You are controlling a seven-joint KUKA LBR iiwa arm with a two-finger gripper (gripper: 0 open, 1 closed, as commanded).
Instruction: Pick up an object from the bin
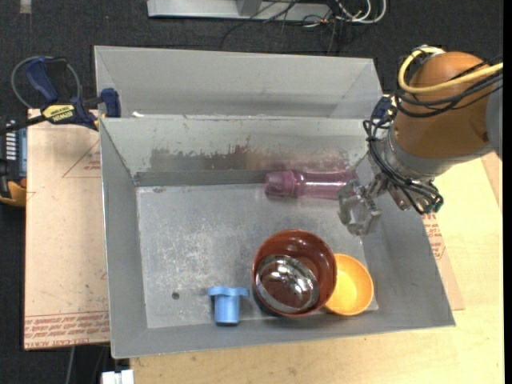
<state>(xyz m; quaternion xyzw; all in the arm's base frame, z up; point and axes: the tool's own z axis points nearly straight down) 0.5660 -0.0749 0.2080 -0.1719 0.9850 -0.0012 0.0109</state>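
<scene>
Grey bin [120, 230] holding a pink bottle [308, 186] lying by the back wall, a red-brown bowl [306, 246] with perhaps a shiny cup [284, 282] inside, an orange dish [356, 288] touching it, and a blue cap [226, 304]. The gripper [358, 208] is just beside the bottle's right end; its grip state cannot be told.
</scene>
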